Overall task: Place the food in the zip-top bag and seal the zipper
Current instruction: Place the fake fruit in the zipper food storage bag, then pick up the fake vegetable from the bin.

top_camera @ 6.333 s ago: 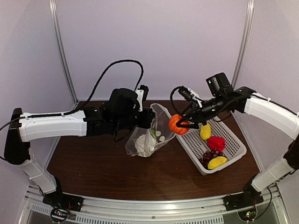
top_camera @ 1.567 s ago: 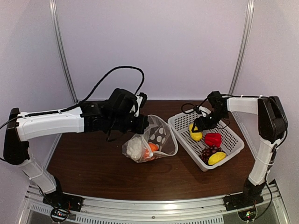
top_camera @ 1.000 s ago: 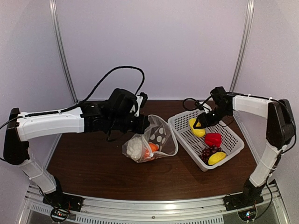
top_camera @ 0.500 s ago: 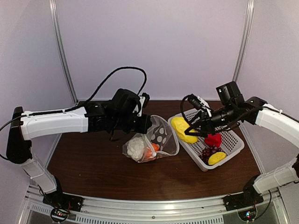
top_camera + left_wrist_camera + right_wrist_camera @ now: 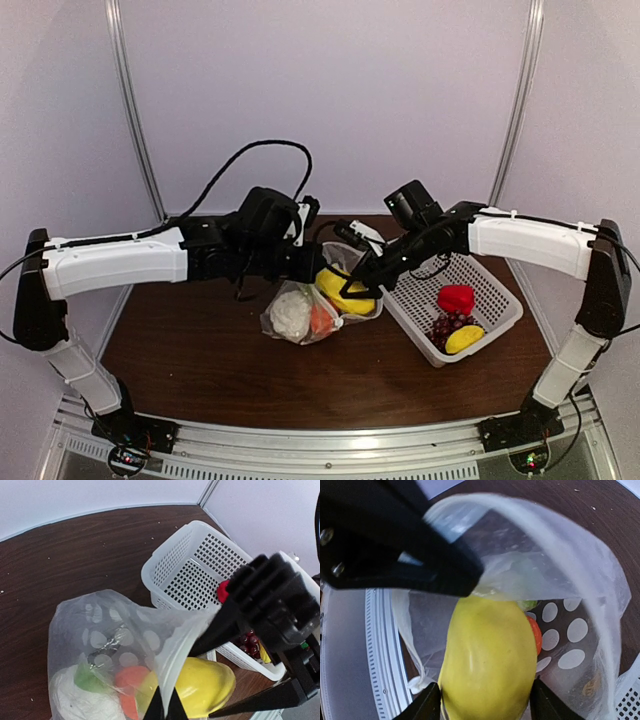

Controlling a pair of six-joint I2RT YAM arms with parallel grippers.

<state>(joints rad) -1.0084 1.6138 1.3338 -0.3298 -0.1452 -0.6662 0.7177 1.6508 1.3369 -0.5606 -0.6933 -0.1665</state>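
Observation:
The clear dotted zip-top bag lies on the table with its mouth held up and open. My left gripper is shut on its rim, pinching the pale zipper strip between its tips. A white cauliflower and an orange pumpkin lie inside the bag. My right gripper is shut on a large yellow piece and holds it in the bag's mouth, one finger on each side. The red pepper, grape bunch and a second yellow piece lie in the basket.
The white mesh basket stands on the right of the brown table, close beside the bag. The two grippers sit almost against each other at the bag's mouth. A black cable loops over the left arm.
My right gripper has lifted the yellow piece out of the basket and carried it left into the bag's mouth. The left gripper has kept its hold on the rim.

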